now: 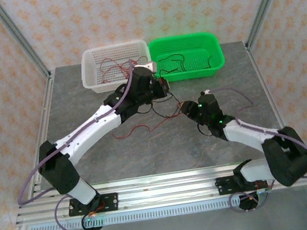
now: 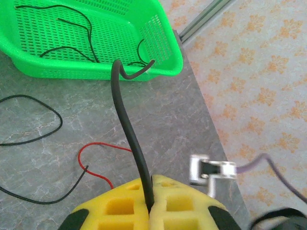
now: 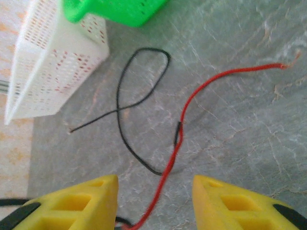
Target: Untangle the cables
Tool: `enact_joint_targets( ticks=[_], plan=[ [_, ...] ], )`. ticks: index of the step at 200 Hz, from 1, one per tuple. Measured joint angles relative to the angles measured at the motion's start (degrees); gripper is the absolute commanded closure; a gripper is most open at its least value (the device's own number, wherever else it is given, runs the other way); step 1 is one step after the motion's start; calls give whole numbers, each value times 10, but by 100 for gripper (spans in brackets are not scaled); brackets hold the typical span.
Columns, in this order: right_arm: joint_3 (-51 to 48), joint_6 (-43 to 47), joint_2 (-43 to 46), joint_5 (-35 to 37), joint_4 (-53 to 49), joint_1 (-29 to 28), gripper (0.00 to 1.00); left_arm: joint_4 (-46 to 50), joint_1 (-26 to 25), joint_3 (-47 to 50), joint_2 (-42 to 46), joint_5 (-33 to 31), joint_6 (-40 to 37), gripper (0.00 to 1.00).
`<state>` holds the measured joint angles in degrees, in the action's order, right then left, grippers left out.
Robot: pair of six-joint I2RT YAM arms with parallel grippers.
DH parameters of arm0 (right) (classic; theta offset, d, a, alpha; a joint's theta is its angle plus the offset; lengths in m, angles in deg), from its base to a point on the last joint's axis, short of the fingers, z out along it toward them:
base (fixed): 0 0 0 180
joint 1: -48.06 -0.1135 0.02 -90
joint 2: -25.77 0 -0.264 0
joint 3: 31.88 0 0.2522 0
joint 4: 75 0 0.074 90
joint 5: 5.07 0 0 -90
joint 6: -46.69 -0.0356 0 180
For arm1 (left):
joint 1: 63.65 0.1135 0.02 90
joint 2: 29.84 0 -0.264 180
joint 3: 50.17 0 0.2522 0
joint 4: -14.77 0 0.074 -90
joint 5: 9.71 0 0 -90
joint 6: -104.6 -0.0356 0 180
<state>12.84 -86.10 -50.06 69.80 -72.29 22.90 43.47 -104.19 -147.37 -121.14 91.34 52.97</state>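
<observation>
The left gripper [image 2: 149, 191] has its yellow pads [image 2: 120, 208] pressed together on a black wire [image 2: 125, 120]. In the left wrist view the wire's long axis runs from 6 o'clock up to 12 o'clock. Its free end then hooks toward 2 o'clock, just in front of the near wall of the green basket [image 2: 72, 71]. That basket lies at about 12 o'clock from the fingers and already holds other black wires [image 2: 89, 33], so the coming move likely turns on carrying the pinched wire forward over that wall. The left arm is the nearer of the two to both baskets. The wire looks thin and springy, holding a soft curve of its own. The right gripper [image 3: 154, 191] is about half open above the grey table [image 1: 71, 98]. A red wire [image 3: 191, 99] passes between its fingers, running from 6 o'clock out toward 2 o'clock. A short dark stretch crosses it midway, though whether the two are wound together cannot be told. A black loop [image 3: 118, 109] lies on the table at 11 o'clock, near the white basket [image 3: 57, 62].
</observation>
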Motion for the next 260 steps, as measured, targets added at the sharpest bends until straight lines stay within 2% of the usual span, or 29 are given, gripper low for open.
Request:
enact_joint_targets(
  ticks=[30, 59, 99, 132, 170, 187, 209, 243, 260],
  plan=[
    [3, -14, -74, -28, 42, 0, 67, 8, 0, -15, 11, -5, -7, 100],
    [4, -28, -125, -49, 83, 0, 86, 12, 0, -35, 13, -10, -10, 100],
    [-2, -40, -160, -64, 123, 0, 98, 27, 0, -75, 13, -10, -17, 100],
    [-22, -42, -166, -64, 138, 0, 100, 52, 0, -145, 12, -19, -32, 100],
    [-48, -42, -165, -63, 153, 0, 100, 89, 0, -281, -13, -41, -63, 100],
    [-55, -41, -157, -63, 152, 0, 91, 102, 0, -339, -32, -52, -76, 100],
    [-65, -27, -122, -57, 126, 0, 72, 114, 3, -404, -64, -58, -89, 100],
    [-68, 6, -11, -35, 56, 0, 36, 118, 23, -471, -134, -55, -100, 100],
    [-70, 20, 55, -19, 15, 0, 28, 111, 41, -490, -176, -44, -100, 100]
  ],
)
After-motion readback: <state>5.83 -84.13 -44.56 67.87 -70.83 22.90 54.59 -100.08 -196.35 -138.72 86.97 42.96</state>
